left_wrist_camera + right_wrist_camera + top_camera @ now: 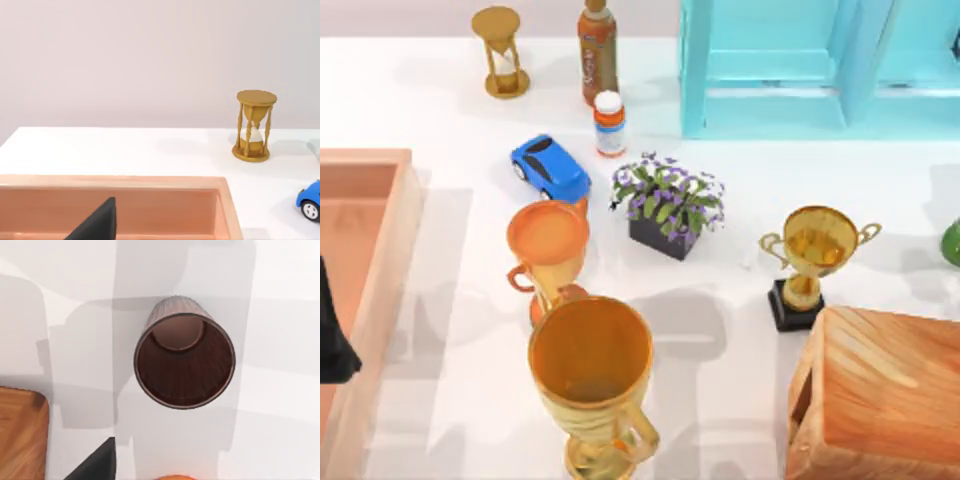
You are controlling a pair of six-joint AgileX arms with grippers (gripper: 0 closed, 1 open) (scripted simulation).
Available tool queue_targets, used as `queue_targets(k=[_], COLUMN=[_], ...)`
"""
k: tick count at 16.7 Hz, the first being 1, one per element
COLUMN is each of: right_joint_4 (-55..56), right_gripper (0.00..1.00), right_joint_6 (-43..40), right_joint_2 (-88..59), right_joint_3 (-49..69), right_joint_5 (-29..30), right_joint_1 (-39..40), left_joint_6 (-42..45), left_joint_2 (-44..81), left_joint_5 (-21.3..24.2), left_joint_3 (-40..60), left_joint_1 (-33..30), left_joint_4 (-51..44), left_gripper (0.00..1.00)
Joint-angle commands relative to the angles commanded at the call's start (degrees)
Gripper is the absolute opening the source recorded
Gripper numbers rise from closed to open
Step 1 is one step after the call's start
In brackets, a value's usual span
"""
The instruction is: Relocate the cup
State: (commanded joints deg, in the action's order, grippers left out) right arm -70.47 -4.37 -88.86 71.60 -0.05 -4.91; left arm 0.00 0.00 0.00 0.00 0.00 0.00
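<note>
Closest to my overhead cam is a big gold trophy cup [590, 385], with an orange trophy [549, 245] just behind it, all on the white counter [720, 330]. The cup I'm after, a dark brown ribbed one [184, 360], stands upright right under my right pincer [95, 465]. My left pincer [97, 225] hangs over the salmon tray [150, 200] at the left. Can't tell the state of either one. The label on the orange bottle [597, 50] is too blurry to read.
</note>
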Motion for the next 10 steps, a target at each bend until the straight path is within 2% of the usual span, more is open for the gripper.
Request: queue_targets(k=[6, 10], right_joint_4=[-2.2, 0.1], right_gripper=[1.00, 1.00], right_joint_6=[-0.1, -0.1], right_joint_2=[-2.7, -3.9], right_joint_3=[2.6, 1.0], right_joint_5=[0.1, 0.1], right_joint_1=[-0.2, -0.2], left_joint_6=[0.0, 0.0], left_joint_2=[0.0, 0.0], left_joint_5=[0.0, 0.0], left_joint_3=[0.0, 0.0], left_joint_1=[0.0, 0.0], left_joint_4=[0.0, 0.0], left_gripper=[1.00, 1.00])
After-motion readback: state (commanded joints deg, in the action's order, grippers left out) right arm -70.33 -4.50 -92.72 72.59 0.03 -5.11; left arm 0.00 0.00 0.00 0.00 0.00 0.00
